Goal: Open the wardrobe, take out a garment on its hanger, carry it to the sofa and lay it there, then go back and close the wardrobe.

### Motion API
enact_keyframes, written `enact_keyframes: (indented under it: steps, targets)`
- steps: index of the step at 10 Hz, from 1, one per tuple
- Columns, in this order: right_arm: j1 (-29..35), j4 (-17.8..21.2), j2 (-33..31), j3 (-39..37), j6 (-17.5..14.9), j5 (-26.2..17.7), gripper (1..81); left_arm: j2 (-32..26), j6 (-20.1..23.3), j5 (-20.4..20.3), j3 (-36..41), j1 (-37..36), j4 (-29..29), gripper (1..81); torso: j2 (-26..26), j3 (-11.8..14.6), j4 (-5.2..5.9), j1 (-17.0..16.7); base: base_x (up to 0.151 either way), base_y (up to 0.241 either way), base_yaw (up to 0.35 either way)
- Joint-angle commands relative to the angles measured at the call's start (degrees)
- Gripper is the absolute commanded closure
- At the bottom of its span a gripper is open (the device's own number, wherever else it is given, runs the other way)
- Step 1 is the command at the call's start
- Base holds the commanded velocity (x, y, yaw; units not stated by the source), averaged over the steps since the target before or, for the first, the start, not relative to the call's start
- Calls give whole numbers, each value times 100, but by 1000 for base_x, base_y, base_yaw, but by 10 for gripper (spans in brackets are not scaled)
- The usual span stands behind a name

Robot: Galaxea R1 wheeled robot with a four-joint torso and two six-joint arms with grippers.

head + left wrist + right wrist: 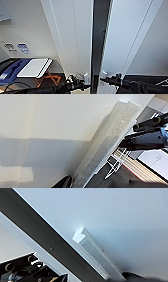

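Both grippers sit at the bottom of the head view, right up against the wardrobe [75,37]: left gripper [83,81] at the left door's handle [86,78], right gripper [103,79] at the right door's handle [96,254]. Doors parted a little, dark gap [98,42] between them, running full height. Finger state: can't tell for either (handles show large in the wrist views, fingers don't resolve). Left of the wardrobe: white wall [22,27], white board [35,67], orange frame [50,78] under it
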Motion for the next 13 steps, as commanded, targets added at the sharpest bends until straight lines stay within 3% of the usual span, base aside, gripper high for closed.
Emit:
enact_keyframes:
  steps: [1,5,8,9,13]
  targets:
    - [221,88,116,631,229,-1259,10,331,-179,984,1161,-32,-51,10,0,0,0,0,0,0,0]
    - [80,79,28,639,229,-1242,10,50,-179,984,1390,268,107,10,-2,5,2,0,0,0,0]
    - [-16,70,28,596,229,-1233,10,-29,-179,984,1408,487,221,10,-2,299,2,2,0,0,0]
    - [-43,70,28,596,220,-1242,10,-38,-179,984,1399,523,239,10,0,160,2,2,0,0,0]
    - [-166,70,-16,596,220,-1242,10,-46,-179,984,1399,698,309,10,-5,221,2,0,0,0,0]
